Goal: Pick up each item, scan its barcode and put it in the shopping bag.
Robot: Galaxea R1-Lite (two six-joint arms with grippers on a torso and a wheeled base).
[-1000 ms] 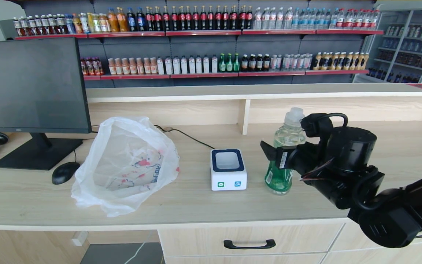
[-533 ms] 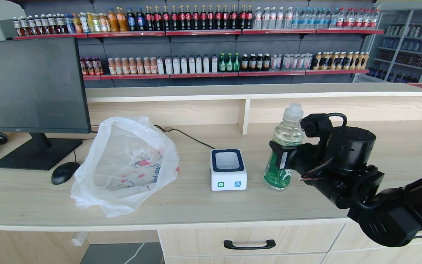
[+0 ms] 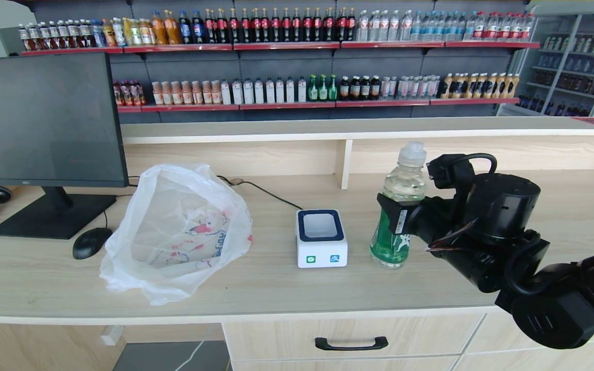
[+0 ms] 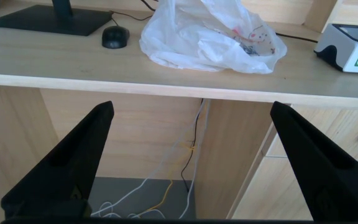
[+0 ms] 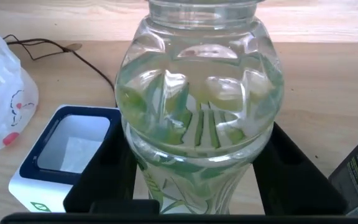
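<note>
Early in the task, judging by the layout: bottle [image 3: 404, 186] right of centre in head view, upright, clamped in right gripper [image 3: 399, 219], just right of scanner [image 3: 321, 245], base near bench [image 3: 276, 288]. Remaining: scan, then drop into bag [image 3: 178, 232] at centre left. Spread wide and empty: left gripper [image 4: 191, 115], below bench edge.

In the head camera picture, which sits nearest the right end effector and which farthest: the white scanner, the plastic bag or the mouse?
1. Barcode scanner: just left of the right end effector, which grips the bottle.
2. Shopping bag: further left, past the scanner.
3. Mouse: farthest left, beside the monitor stand.
</note>
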